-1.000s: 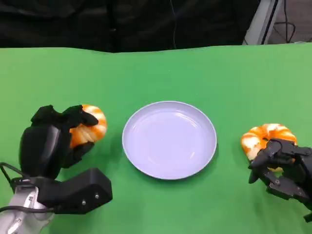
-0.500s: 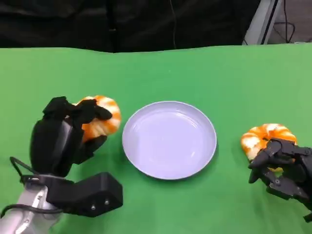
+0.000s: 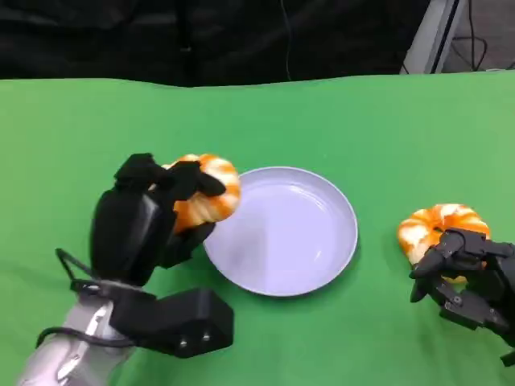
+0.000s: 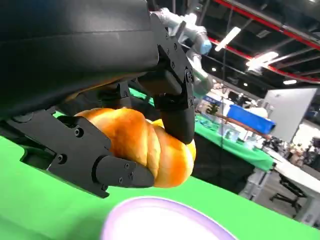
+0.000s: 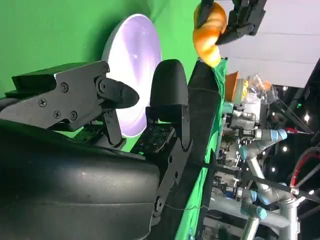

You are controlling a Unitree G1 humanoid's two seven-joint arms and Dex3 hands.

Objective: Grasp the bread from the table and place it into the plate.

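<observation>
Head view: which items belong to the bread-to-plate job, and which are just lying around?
Job:
held bread, gripped by left robot hand
plate
second bread, on the table by right robot hand

Lying about:
green table

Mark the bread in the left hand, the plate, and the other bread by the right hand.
held bread [image 3: 211, 191], head view, on its striped top beside the fingers.
plate [image 3: 334, 205], head view, on its right rim.
second bread [image 3: 438, 221], head view, on its top, beyond the right hand.
</observation>
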